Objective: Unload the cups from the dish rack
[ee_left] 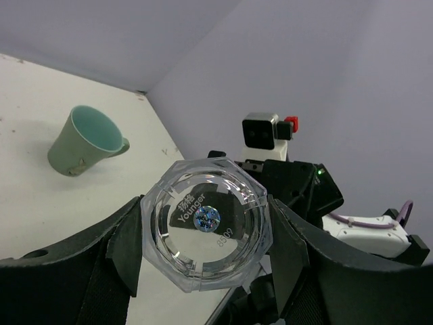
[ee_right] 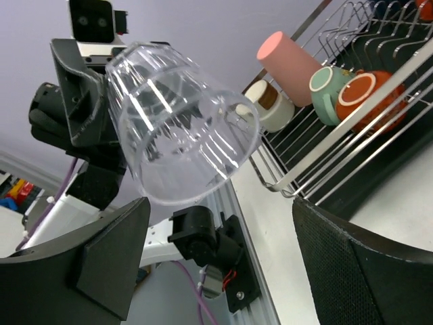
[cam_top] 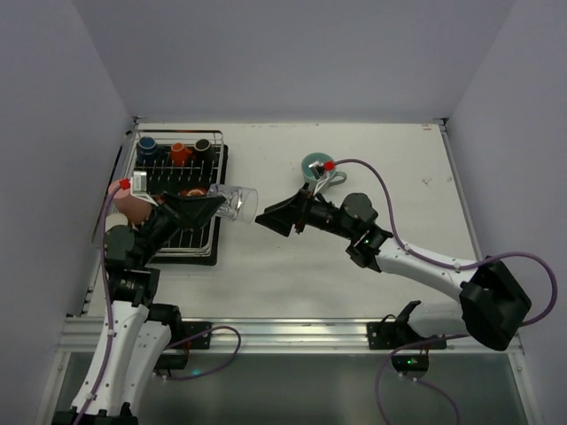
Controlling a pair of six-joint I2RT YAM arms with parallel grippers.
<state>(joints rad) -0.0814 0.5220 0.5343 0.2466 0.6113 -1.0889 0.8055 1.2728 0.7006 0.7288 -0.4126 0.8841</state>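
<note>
**Progress.** One teal mug sits on the table, upper centre of the overhead view, outside the dish rack. The clear glass is out of the rack but not set down. The rack holds a blue cup, an orange cup, a black cup and a salmon tumbler, among others. The task is judged early, with most cups left to unload.

**Grippers.** The left gripper is clamped on the glass near its base. The right gripper is spread wide and empty (apparently placed to receive it).

**Orientation.** The glass hangs just right of the rack. Its long axis is roughly horizontal, with the mouth pointing right toward the right gripper and the base toward the left wrist.
</note>
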